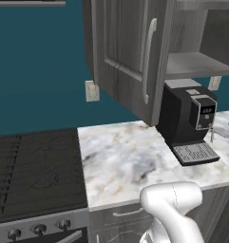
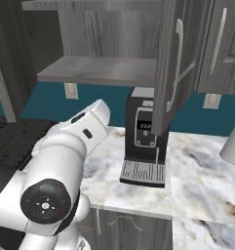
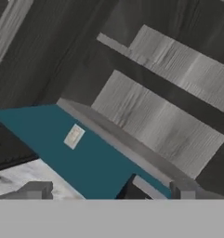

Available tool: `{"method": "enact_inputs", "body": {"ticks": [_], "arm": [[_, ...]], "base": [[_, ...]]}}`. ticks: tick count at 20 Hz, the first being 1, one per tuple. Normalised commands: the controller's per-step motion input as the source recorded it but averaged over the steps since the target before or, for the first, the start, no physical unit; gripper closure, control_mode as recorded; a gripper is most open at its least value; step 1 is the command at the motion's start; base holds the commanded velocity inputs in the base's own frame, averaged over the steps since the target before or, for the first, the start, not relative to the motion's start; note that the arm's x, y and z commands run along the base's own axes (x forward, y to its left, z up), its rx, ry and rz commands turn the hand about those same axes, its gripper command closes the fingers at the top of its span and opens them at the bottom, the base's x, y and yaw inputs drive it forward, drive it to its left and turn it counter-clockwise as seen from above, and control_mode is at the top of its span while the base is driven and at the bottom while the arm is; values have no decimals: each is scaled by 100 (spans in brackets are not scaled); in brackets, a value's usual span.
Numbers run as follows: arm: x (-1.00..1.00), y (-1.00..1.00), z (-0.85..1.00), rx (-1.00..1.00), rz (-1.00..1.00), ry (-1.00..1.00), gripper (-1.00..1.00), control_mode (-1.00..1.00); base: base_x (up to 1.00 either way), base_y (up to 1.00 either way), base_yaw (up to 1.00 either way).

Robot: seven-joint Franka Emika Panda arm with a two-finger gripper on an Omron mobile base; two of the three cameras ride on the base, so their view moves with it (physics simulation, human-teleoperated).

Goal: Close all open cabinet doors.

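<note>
You are at the approach step: two doors hang open and neither is being touched. The jaws (image 3: 108,190) stand wide apart with nothing between them, their two tips poking up at the bottom of the hand view, aimed up into the open cabinet (image 3: 155,121) ahead of them. The left door (image 1: 128,57) swings out over the tabletop (image 1: 130,156), off to the jaws' left and nearer you than the shelf they face; the right door (image 2: 175,63) stands edge-on at the jaws' right, just above the coffee machine (image 2: 144,141). My read is that the next move calls for carrying the jaws round to the outer face of one door (the right one looks closer) and pushing it flat toward the cabinet, keeping clear of its bar handle (image 2: 176,68). Hard to judge: how far each door is swung, since both are cut off at the top edge, and how near the jaws are to either door. A further closed door (image 2: 221,44) sits beyond the right one.
</note>
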Motion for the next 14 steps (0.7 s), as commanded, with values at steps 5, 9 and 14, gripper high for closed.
{"method": "enact_inputs", "body": {"ticks": [5, 9, 14], "arm": [[-27, -58, 0, -37, -2, -20, -100, -100], [-21, -75, 0, -27, -6, -12, -100, -100], [-9, -84, 0, -20, -8, -2, -100, -100]], "base": [[0, 0, 0], [0, 0, 0], [0, 0, 0]]}}
